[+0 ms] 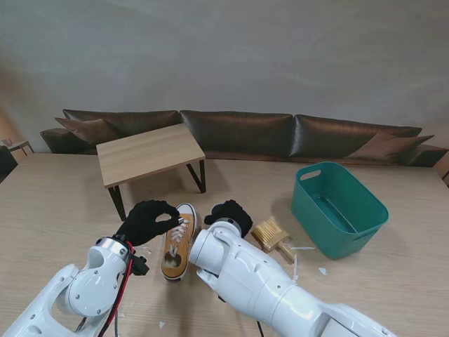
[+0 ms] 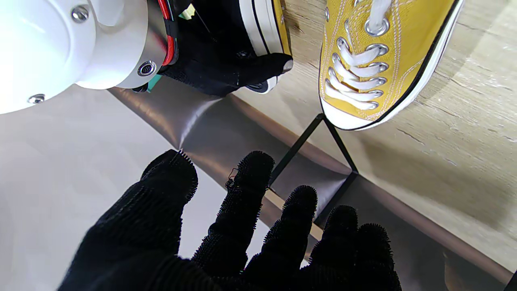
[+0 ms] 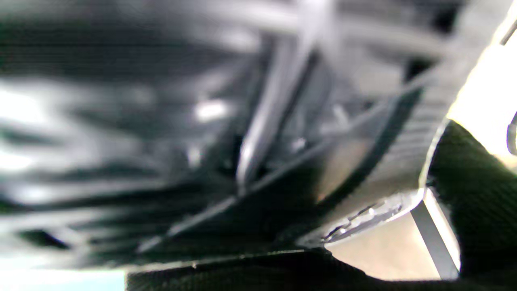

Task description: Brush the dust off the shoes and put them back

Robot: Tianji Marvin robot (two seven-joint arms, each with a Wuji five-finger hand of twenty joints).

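Beside the green tub (image 1: 339, 208), toward our left, a brush (image 1: 272, 236) lies on the table (image 1: 56, 203); farther left sits a yellow shoe (image 1: 179, 241). Our left hand (image 1: 147, 220) hovers just beside that shoe, fingers (image 2: 250, 190) spread, grasping nothing. Our right hand (image 1: 229, 213) seems clamped on a second shoe (image 2: 262, 28), though the right wrist view is blurred.
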